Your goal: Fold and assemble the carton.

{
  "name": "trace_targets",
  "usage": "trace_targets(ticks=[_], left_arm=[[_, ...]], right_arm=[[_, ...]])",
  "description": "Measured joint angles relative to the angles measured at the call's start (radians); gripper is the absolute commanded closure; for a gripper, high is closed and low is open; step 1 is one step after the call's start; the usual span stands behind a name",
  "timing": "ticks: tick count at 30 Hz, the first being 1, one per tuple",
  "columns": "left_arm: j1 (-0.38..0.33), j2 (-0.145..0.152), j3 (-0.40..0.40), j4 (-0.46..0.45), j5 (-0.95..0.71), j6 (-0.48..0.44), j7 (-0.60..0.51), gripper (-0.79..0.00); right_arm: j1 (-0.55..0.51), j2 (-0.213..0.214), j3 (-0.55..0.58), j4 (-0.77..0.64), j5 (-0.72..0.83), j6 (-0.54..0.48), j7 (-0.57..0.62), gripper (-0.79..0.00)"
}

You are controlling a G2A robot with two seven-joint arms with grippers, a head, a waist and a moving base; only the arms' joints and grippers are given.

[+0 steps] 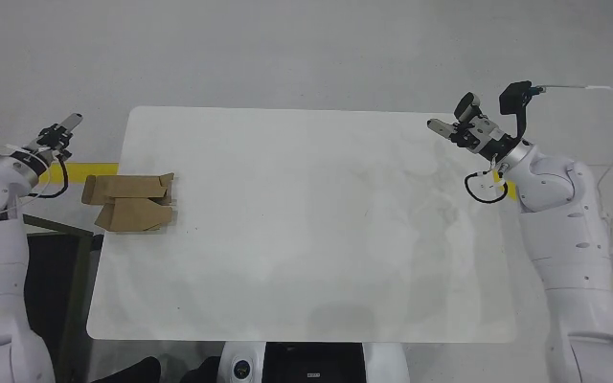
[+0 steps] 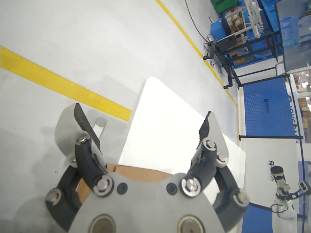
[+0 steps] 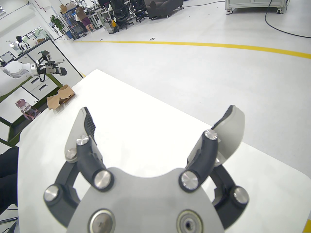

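Tabletop (image 1: 316,239): white.
Carton (image 1: 134,213): flat cardboard near left hand (image 2: 143,112), far from right hand (image 3: 159,110).
Handling: likely light, stiff; pinch flap edge.
Hands: both open wide, empty.

Pale grey floor (image 3: 194,78) with yellow lines (image 3: 194,44), office chairs (image 3: 120,9) and blue shelving (image 2: 266,3) beyond.

The flattened brown carton (image 1: 129,201) lies near the left gripper (image 1: 67,124), a little to that gripper's right and closer to the robot, without touching it. The left gripper hangs outside the white table (image 1: 335,220), and the carton's end on that gripper's side juts out past the table edge. The right gripper (image 1: 448,117) sits above the table's far right corner, with the carton well apart from it, away to its left across the bare tabletop.
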Motion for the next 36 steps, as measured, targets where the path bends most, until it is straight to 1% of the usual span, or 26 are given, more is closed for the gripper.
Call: trace_targets(ticks=[2,5,9,15,18,24,34,35,36], left_arm=[[-0.005,0.005,-0.004,0.014,0.016,0.027,-0.008,-0.785],[-0.011,0.013,-0.006,0.037,0.027,0.049,-0.057,-0.785],[-0.022,0.024,0.003,0.066,0.037,0.045,-0.156,-0.785],[-0.036,0.030,0.033,0.100,0.068,0.036,-0.202,-0.785],[-0.042,0.034,0.053,0.115,0.091,0.018,-0.242,-0.785],[-0.060,0.047,0.066,0.151,0.103,-0.027,-0.330,-0.785],[-0.085,0.059,0.097,0.202,0.095,-0.081,-0.422,-0.785],[-0.087,0.059,0.100,0.206,0.095,-0.084,-0.425,-0.757],[-0.089,0.060,0.104,0.210,0.094,-0.088,-0.429,-0.628]], right_arm=[[0.000,0.000,0.000,0.000,0.000,0.000,0.000,-0.785],[0.000,0.000,0.000,0.000,0.000,0.000,0.000,-0.785],[0.000,0.000,0.000,0.000,0.000,0.000,0.000,-0.785],[0.000,0.000,0.000,0.000,0.000,0.000,0.000,-0.785],[0.000,0.000,0.000,0.000,0.000,0.000,0.000,-0.785],[0.000,0.000,0.000,0.000,0.000,0.000,0.000,-0.785],[0.000,0.000,0.000,0.000,0.000,0.000,0.000,-0.785],[0.000,0.000,0.000,0.000,0.000,0.000,0.000,-0.785],[0.000,0.000,0.000,0.000,0.000,0.000,0.000,-0.785]])
